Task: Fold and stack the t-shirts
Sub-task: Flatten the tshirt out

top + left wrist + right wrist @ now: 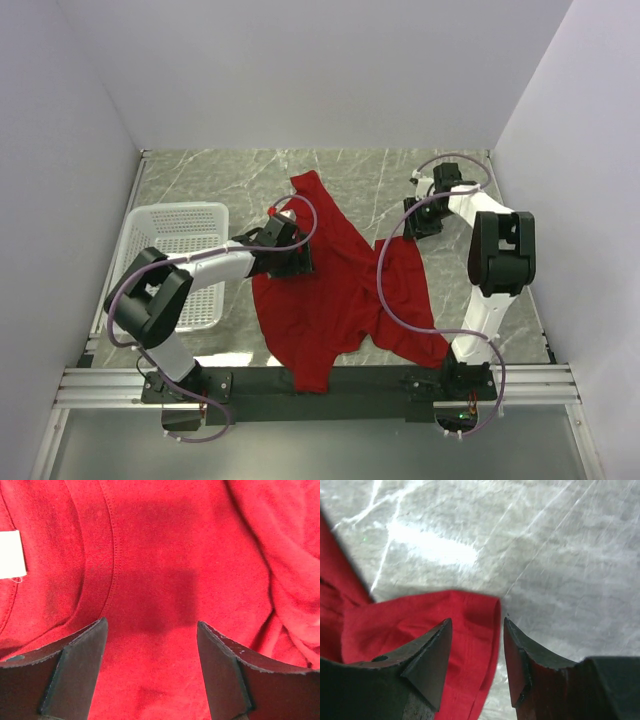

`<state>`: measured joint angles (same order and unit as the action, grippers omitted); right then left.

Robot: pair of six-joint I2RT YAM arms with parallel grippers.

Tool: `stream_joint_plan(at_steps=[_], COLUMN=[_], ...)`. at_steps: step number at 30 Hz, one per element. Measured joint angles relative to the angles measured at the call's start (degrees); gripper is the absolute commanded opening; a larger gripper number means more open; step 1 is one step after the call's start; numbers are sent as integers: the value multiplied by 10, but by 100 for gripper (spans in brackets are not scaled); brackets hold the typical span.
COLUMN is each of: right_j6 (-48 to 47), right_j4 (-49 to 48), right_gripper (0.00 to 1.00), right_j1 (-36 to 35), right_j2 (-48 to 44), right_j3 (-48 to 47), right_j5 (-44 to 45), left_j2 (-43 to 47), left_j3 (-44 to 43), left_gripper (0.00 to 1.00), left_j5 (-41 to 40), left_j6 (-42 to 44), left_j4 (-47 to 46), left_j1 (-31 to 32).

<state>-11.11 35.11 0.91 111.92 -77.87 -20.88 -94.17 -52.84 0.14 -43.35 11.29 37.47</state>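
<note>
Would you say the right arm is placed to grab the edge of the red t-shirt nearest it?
Probably yes: the right gripper is open, the hem of the t-shirt lies between its jaws on the table, and nothing seems to block it.

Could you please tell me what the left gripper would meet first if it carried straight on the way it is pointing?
Most likely the red t-shirt: the left gripper points at flat cloth beside the collar seam, clear of the white neck tag; depth is unclear.

Deep-red t-shirt (330, 290), white neck tag (10, 554), white mesh basket (175, 210), grey white-veined marble table (220, 180)
</note>
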Motion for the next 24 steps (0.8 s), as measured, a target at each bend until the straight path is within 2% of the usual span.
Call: stream_joint_plan(at_steps=[2,5,8,9,17,24], right_j6=[2,5,3,3,33,107], right_j4=[0,-1,1,1,-6,-61], right_gripper=[51,43,6,0,0,0], right_j1=[0,0,0,0,29,103], right_j2=[14,26,28,28,26,24], right_j3=[-8,-19,-21,-21,-41,-143], right_j5=[2,3,2,2,26,125], left_j2=[-7,-12,-14,-14,-17,-12], left_j3=[0,0,0,0,10,21], left_gripper=[77,77,76,75,72,72], left_j5=[1,2,2,2,0,-5], left_j6=[-2,-7,-10,-11,-32,-56], left_j4=[-1,-4,-7,-8,-25,-39], left_j1=[0,0,0,0,-1,-5])
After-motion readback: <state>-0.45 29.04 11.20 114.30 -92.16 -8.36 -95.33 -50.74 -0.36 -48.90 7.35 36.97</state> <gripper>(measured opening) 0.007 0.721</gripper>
